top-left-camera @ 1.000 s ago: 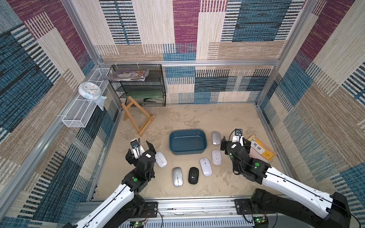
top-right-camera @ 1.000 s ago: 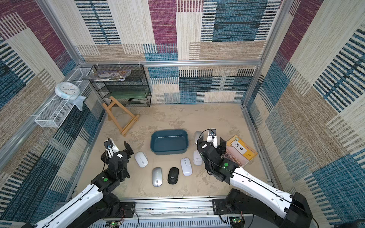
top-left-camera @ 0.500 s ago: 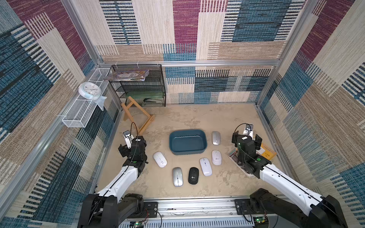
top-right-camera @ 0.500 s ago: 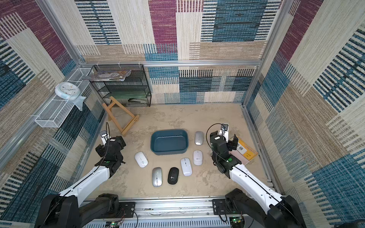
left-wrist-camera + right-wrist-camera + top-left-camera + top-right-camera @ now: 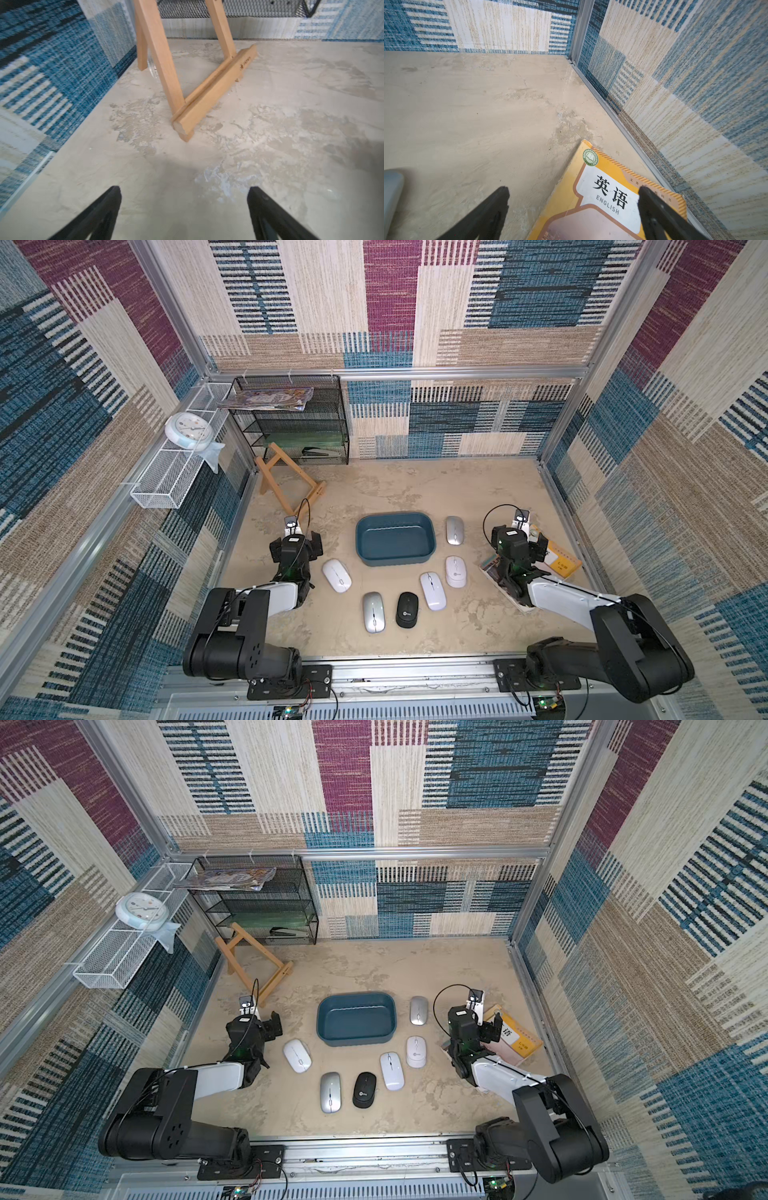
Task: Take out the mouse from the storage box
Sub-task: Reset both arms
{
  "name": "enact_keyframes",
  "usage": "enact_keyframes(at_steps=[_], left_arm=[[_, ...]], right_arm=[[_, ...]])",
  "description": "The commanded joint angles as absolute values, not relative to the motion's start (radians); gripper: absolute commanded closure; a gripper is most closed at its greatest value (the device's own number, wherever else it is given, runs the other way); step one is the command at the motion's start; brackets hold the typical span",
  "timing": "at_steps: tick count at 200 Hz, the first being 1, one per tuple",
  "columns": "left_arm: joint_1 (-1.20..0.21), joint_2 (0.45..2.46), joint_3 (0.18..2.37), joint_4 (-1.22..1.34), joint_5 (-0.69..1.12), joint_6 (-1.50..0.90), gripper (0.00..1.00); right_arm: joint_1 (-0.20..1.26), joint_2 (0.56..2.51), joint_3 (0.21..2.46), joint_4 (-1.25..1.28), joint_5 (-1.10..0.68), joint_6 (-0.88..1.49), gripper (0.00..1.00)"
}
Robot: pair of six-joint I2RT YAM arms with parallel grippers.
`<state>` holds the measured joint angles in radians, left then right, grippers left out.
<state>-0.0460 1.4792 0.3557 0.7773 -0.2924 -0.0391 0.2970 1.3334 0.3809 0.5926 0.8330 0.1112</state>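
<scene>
Storage box [image 5: 395, 537] sits empty on the counter [image 5: 415, 489], six mice [image 5: 432, 590] outside along its near and right sides. Left gripper [image 5: 184, 189] and right gripper [image 5: 573, 188] gape wide, holding nothing. Removal looks finished; nothing remains to grasp.

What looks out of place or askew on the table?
Nothing spilled or broken. The box is empty: all six mice lie on the table outside it, at mixed angles. The book lies at a skew, partly beneath the open right gripper.
</scene>
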Motion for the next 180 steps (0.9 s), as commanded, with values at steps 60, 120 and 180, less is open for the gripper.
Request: enact_keyframes(at_steps=[60, 120, 180], left_arm=[[0.003, 1.53, 0.41, 0.819, -0.13, -0.034, 0.01], [0.013, 1.535, 0.418, 0.808, -0.127, -0.043, 0.01], [0.034, 1.531, 0.42, 0.799, -0.119, -0.071, 0.01]], right_arm=[[0.193, 1.418, 0.233, 1.209, 0.599, -0.053, 0.01], [0.054, 1.484, 0.202, 1.281, 0.269, 0.0, 0.01], [0.006, 1.537, 0.227, 1.293, 0.227, 0.037, 0.01]])
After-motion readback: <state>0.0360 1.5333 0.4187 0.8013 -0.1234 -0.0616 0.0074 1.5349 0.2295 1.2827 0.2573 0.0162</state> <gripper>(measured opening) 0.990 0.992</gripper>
